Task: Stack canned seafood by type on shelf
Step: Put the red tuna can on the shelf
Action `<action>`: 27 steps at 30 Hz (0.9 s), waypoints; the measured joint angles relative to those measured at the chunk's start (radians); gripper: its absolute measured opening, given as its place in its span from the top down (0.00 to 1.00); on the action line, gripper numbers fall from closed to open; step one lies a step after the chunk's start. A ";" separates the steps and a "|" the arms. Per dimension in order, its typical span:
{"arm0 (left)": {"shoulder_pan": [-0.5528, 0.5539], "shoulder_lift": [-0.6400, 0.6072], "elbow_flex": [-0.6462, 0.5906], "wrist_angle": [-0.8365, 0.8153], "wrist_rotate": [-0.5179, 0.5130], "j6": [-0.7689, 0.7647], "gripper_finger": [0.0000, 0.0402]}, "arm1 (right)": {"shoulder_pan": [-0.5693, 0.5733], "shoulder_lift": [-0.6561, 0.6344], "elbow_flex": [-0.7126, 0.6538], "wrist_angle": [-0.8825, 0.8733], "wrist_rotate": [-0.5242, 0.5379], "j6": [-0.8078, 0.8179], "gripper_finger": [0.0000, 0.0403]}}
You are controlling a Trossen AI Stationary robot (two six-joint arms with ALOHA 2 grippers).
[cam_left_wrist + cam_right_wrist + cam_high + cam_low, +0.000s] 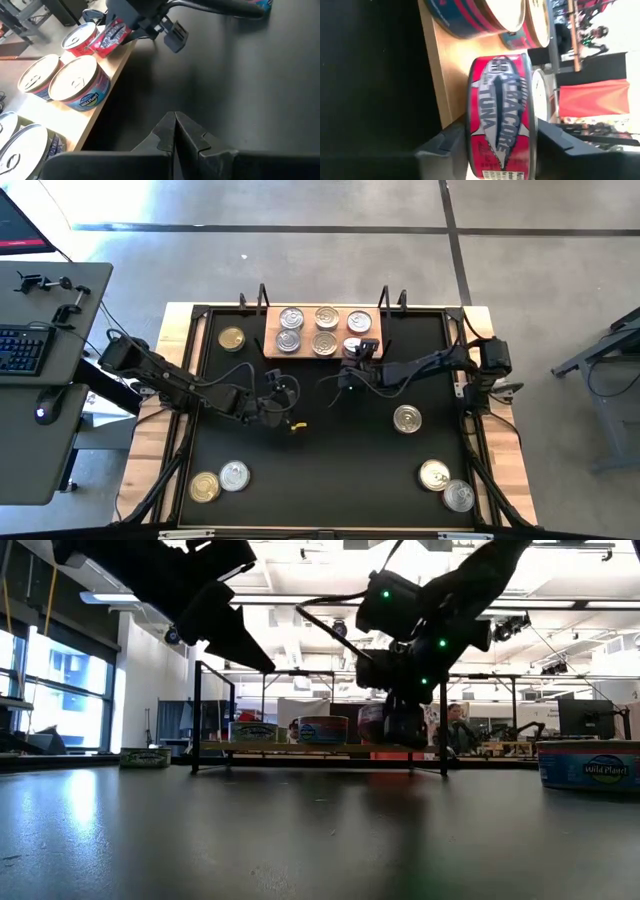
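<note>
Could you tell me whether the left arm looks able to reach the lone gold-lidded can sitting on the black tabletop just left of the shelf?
Probably yes. The left gripper, shut and empty, hovers mid-table, with bare tabletop between it and the gold-lidded can. The right gripper is busy at the shelf on the other side.

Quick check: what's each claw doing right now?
Left claw: shut, empty, over the bare tabletop.
Right claw: around the red albacore tuna can at the shelf edge.

A black tabletop point(330, 430) sits in a light wooden frame on a grey concrete floor point(300, 250) crossed by dark lines. Beside it stands a grey desk point(60, 430) carrying a keyboard point(20, 350) and a mouse point(40, 414). A person point(458, 728) (small, far off) shows in the room behind.
</note>
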State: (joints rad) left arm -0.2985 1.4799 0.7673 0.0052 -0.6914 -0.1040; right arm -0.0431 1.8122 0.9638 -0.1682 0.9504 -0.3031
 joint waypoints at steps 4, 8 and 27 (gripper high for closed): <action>0.000 0.000 0.000 0.001 0.001 0.000 1.00 | -0.004 -0.007 0.000 -0.016 -0.018 0.029 0.53; -0.002 0.000 0.000 0.001 0.001 0.000 1.00 | -0.003 -0.017 0.000 -0.042 -0.052 0.032 0.49; -0.004 0.000 0.000 0.025 0.001 0.002 1.00 | -0.009 -0.173 -0.001 0.027 -0.358 0.272 0.48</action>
State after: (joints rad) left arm -0.3025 1.4803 0.7673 0.0304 -0.6908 -0.1020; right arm -0.0526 1.6390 0.9627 -0.1408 0.5919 -0.0309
